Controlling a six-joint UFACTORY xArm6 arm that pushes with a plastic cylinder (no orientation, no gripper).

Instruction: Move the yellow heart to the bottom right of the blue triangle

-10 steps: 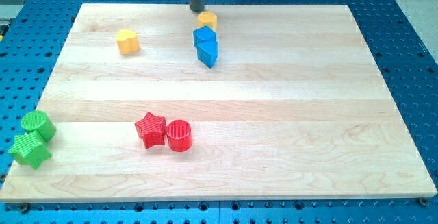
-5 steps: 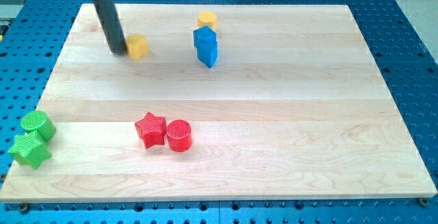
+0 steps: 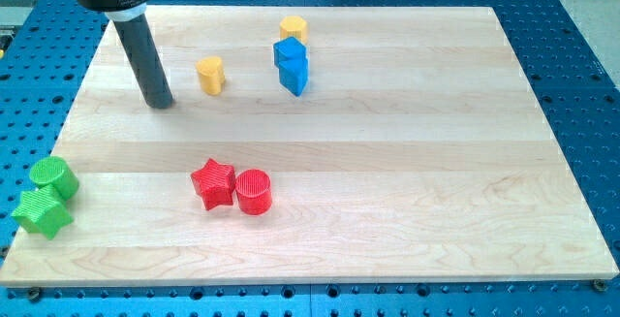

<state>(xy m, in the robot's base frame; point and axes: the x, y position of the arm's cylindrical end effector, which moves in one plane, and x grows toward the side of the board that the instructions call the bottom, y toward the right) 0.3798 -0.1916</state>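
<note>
Nearest me, at the left edge of the wooden board, sit a green star and a green cylinder, touching each other. They play no part in the job.

Further in, left of centre, a red star and a red cylinder stand side by side, touching or nearly so. They lie well clear of the working area.

Far left, my tip rests on the board. I carry no pincer, only a bare rod, so there is nothing to open or clench and nothing is grasped. The tip stands to the left of the yellow heart, near it but apart, with bare wood showing between.

The yellow heart is in the far half of the board, left of the blue triangle and well short of its target, which is the bare wood just right of and nearer than the triangle. A second blue block sits against the triangle's far side, and a yellow hexagon lies just beyond that.

Handling, as I judge it: the heart looks small, light and rigid, and likely to slide freely on smooth wood. It cannot be gripped, only pushed. Its lobed outline may make it spin if struck off-centre, so contact should fall square on its left flank. The path must pass on the near side of the triangle, or the blue pair will be disturbed.
</note>
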